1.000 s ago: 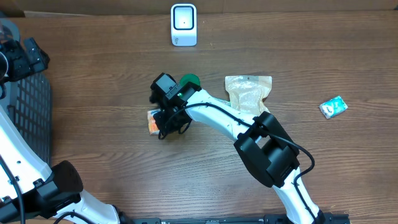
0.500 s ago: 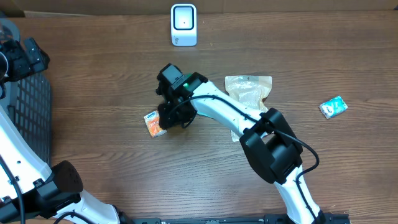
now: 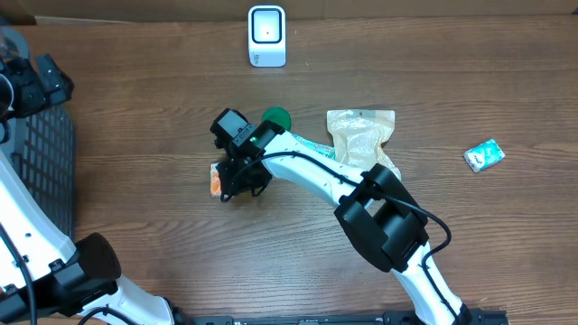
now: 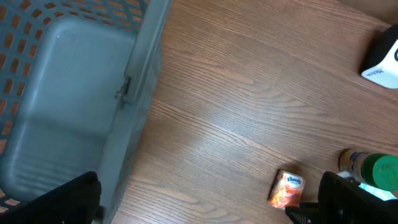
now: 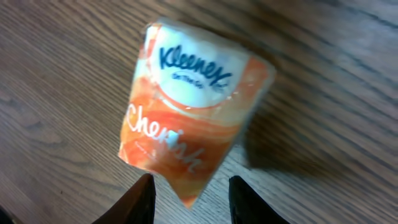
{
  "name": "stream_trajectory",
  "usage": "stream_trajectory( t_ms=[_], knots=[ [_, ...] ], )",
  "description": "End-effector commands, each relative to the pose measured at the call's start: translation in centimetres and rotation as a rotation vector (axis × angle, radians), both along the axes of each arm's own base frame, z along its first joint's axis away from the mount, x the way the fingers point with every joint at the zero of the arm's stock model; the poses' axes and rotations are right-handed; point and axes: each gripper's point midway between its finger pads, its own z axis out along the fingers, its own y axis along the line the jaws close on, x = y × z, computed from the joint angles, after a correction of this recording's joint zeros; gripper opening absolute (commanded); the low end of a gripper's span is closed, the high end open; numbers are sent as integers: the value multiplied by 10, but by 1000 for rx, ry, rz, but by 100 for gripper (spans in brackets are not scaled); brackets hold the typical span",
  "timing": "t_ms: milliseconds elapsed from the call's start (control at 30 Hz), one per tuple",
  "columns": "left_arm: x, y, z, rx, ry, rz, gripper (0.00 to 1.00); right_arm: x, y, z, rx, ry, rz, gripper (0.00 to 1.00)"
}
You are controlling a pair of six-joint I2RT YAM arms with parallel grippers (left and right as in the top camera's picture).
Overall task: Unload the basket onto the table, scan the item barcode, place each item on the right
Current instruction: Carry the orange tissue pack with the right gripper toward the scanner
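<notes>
Wooden table (image 3: pixel 153 226) under tissue pack (image 5: pixel 193 106)

Bare wood lies left and front of the pack (image 3: pixel 215 180); the right gripper (image 5: pixel 189 202) crowds its right side, bottle (image 3: pixel 276 117) behind that, basket (image 3: pixel 41 153) well left.

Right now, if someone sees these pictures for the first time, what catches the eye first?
The orange-and-white Kleenex pack lies on the wooden table near its middle, with the right end effector open around one corner. The white scanner stands at the far edge, and a grey basket sits at the left.
</notes>
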Motion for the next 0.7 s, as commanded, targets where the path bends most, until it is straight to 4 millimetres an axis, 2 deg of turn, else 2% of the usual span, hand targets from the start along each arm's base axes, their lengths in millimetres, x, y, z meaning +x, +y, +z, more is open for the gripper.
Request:
stream_trajectory(
  t_ms=[0,133,233,467,567,667],
  knots=[
    [-1,-4,9,21,-21,-23,100,18,1,12,22,-10,-74,36],
    [-1,-4,8,20,-21,-23,100,20,-4,8,8,16,-124,36],
    [-1,-4,8,20,-21,-23,99,16,1,3,15,17,-133,35],
    [-1,-4,8,20,-21,-23,99,15,-2,-22,10,-1,-165,34],
    [-1,-4,9,21,-21,-23,99,16,-4,-24,10,4,-173,24],
    [-1,-4,8,20,-21,-23,100,14,-3,-23,18,14,-169,4]
  ],
)
